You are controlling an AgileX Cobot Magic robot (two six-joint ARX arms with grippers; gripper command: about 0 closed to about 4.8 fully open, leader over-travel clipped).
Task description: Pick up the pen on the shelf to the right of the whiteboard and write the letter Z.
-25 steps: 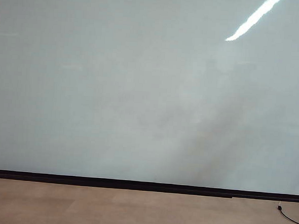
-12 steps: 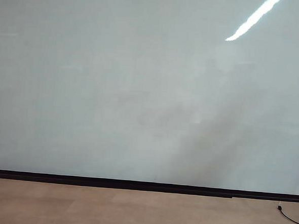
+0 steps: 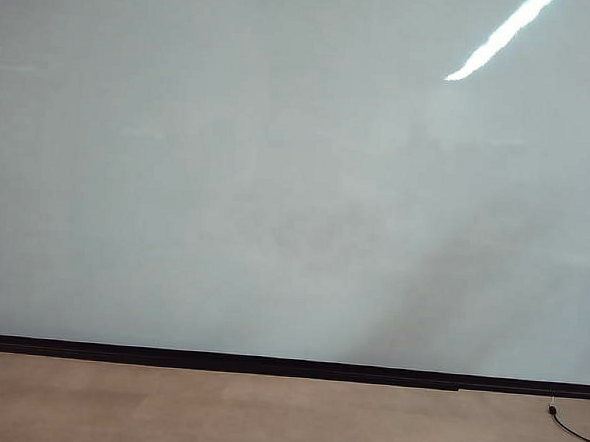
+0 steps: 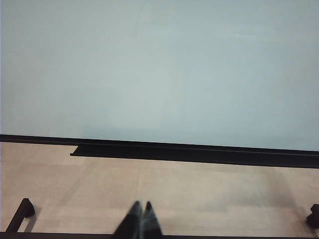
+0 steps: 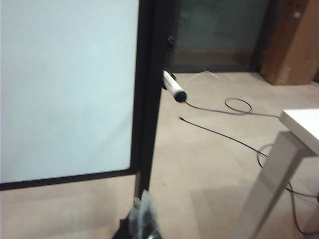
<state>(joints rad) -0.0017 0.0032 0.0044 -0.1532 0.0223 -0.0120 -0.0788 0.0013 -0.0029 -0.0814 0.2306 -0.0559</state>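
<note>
The whiteboard (image 3: 277, 180) fills the exterior view, glossy and blank, with a black strip (image 3: 266, 364) along its lower edge. No letter Z is in view. In the right wrist view the pen (image 5: 173, 85), white with a dark tip, sticks out from the black frame (image 5: 147, 99) at the board's right edge; I cannot make out the shelf under it. My right gripper (image 5: 141, 195) is shut and empty, blurred, low and well short of the pen. My left gripper (image 4: 142, 202) is shut and empty, pointing at the board (image 4: 159, 64) over the floor. Neither gripper shows in the exterior view.
Black cables (image 5: 234, 107) trail over the tan floor (image 5: 209, 164) right of the board. A white table (image 5: 301, 124) with a slanted leg stands at the right, and a brown cardboard box behind it. A cable end (image 3: 568, 428) lies at the floor's lower right.
The dim shadow on the board's right half has shifted a little. Nothing else in the exterior view differs.
</note>
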